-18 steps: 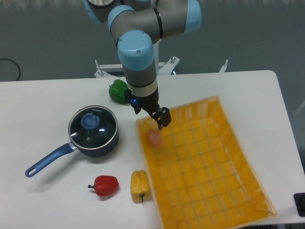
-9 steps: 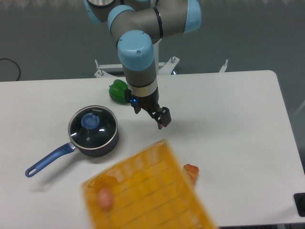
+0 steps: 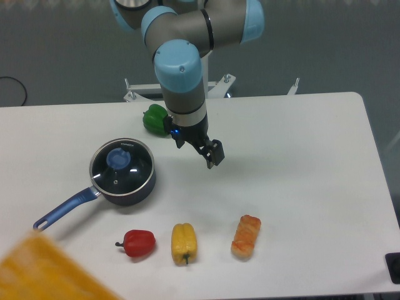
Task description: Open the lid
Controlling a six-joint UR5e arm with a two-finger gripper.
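Lid (image 3: 120, 164) sits closed on the dark blue saucepan (image 3: 134, 186) at the counter's (image 3: 300, 156) left, its blue knob (image 3: 117, 159) centred on top of the glass. The pincer (image 3: 208, 153) hangs to the lid's right, apart from it and holding nothing; whether its fingers are parted I cannot tell. A green pepper (image 3: 153, 119) lies behind the arm.

No text can be read — the small mark on the lid (image 3: 122, 164) is too blurred.
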